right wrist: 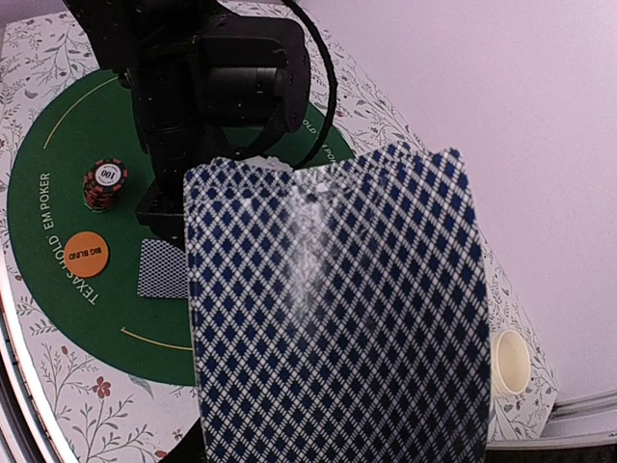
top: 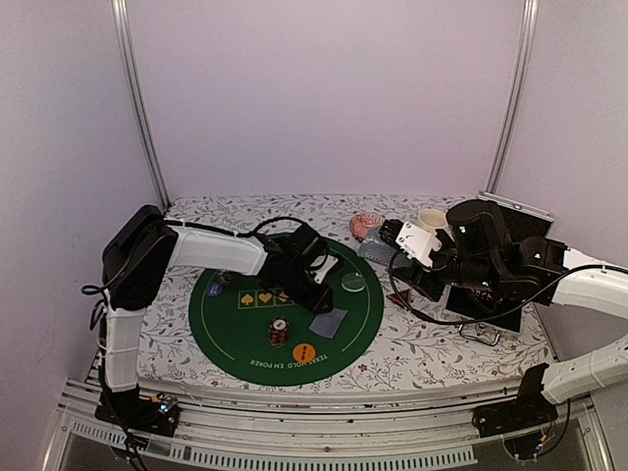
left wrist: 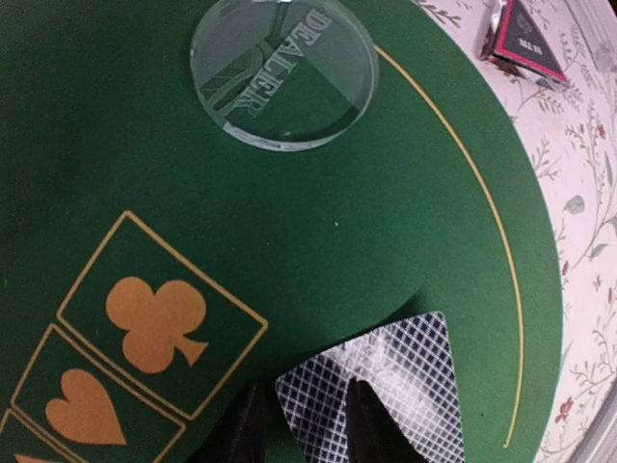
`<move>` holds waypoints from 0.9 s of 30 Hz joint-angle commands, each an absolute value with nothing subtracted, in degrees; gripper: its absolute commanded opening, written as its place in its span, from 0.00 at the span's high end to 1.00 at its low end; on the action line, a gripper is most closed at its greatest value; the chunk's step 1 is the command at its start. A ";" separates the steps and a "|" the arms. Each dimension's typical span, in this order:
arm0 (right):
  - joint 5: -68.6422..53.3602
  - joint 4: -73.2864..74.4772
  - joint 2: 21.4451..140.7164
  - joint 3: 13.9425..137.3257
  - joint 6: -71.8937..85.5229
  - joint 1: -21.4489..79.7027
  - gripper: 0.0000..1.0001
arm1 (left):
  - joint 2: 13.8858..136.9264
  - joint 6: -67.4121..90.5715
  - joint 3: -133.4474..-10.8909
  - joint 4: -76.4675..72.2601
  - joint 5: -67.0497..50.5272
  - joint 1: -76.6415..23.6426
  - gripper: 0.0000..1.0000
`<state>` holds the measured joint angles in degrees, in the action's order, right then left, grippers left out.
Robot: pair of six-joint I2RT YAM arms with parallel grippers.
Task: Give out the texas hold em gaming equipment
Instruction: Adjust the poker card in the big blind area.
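A round green poker mat (top: 228,329) carries a striped chip stack (top: 279,332), an orange button (top: 304,351), a blue button (top: 215,288) and a clear pale-green dealer button (top: 353,283). One grey-blue-backed card (top: 329,321) lies flat on the mat. My left gripper (top: 316,296) stands over its edge with jaws apart; in the left wrist view one fingertip (left wrist: 371,420) is over the card (left wrist: 405,376), the other beside it. My right gripper (top: 388,243) is shut on a hand of playing cards (right wrist: 337,309) right of the mat. A black-and-red triangular marker (top: 399,296) lies beside the mat.
A pink-patterned bowl (top: 365,224) and a cream mug (top: 432,220) stand at the back right on the floral cloth. An open black case (top: 491,304) sits under the right arm. The left arm (right wrist: 212,87) fills the mat's middle in the right wrist view.
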<state>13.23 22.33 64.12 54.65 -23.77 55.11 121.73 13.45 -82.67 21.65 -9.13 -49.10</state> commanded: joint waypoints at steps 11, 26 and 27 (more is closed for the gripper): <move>13.87 21.71 62.94 54.24 -23.29 55.05 0.55 | 120.09 8.36 -79.37 19.79 -18.95 -51.55 0.97; 13.38 21.78 62.58 54.40 -23.21 55.06 0.55 | 119.89 4.72 -80.65 18.38 -17.14 -55.37 0.96; 13.36 21.84 62.69 54.35 -23.20 55.10 0.55 | 119.46 4.59 -80.83 18.39 -16.99 -55.37 0.94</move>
<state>13.21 22.35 64.12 54.65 -23.77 55.11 121.49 6.02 -80.27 18.72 -18.33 -55.24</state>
